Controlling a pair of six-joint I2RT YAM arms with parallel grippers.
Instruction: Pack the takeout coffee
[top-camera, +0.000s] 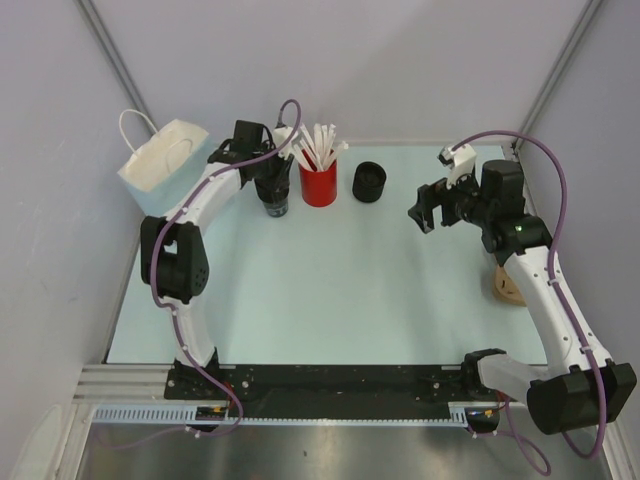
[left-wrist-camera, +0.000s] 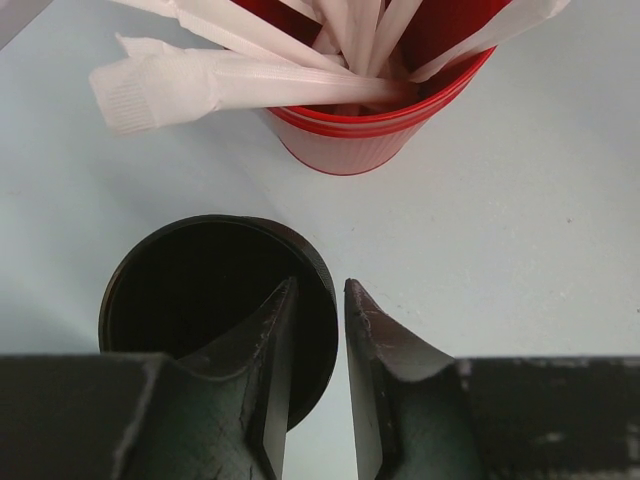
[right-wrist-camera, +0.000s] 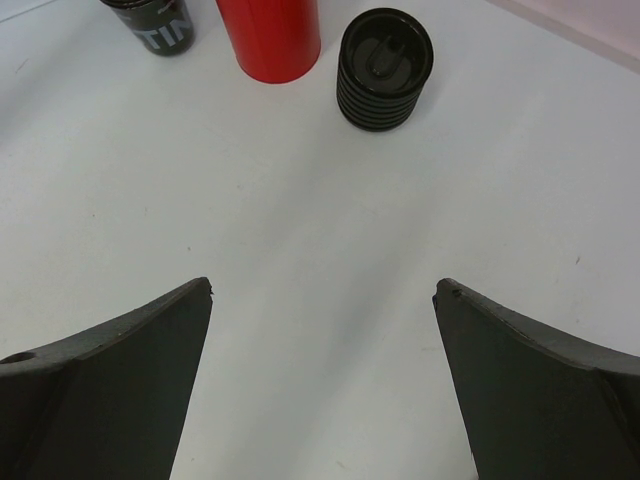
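White capital letters reading "TIN" stand on the side of the black cup (right-wrist-camera: 150, 22) in the right wrist view, at the top edge of the picture. The word is cut off on its left, so only these letters can be read. In the top view the cup's print is too small to read.

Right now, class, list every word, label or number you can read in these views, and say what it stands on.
"TIN": white capitals on the side of the open black cup, cut off by the cup's curve, so the rest is unseen.
Lidded black cup: moulded marks on its lid, too small to read.
Red cup, white paper bag: no print visible.
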